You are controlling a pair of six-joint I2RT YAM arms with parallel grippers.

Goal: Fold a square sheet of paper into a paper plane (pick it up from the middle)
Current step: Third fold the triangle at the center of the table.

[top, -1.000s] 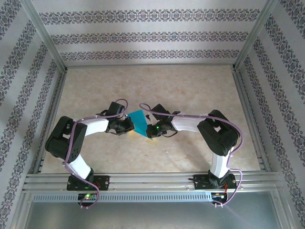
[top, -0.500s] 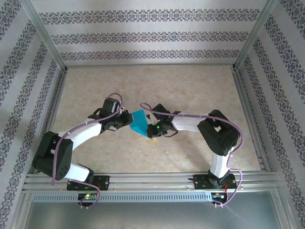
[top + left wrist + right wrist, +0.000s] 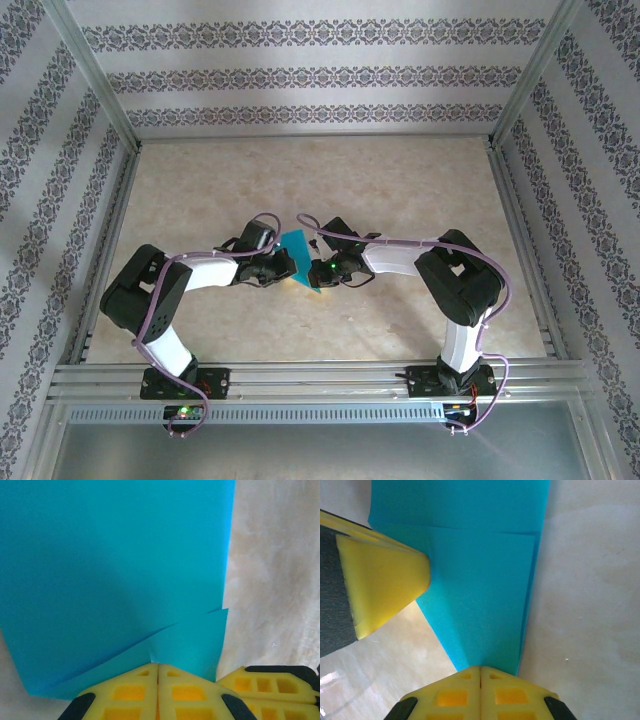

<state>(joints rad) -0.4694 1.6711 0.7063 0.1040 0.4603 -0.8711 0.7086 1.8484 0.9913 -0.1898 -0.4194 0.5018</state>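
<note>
Over the beige counter (image 3: 400,190), near its middle, the left claw (image 3: 158,666) and right claw (image 3: 480,669), each pressed together, pinch the partly folded paper (image 3: 298,255).

Robot lab test booth: alu frame (image 3: 93,75), wallpaper panels (image 3: 310,75) on 3 sides, marble-look table (image 3: 400,190) w/ robot arms (image 3: 455,290) bolted on.

teal paper (image 3: 115,570) cropped above, fold layers unclear

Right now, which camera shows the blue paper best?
The right wrist camera: the paper is close, with its folded layers and edges clear. The left wrist camera shows a big flat stretch with one flap. The top camera shows a small teal patch.
</note>
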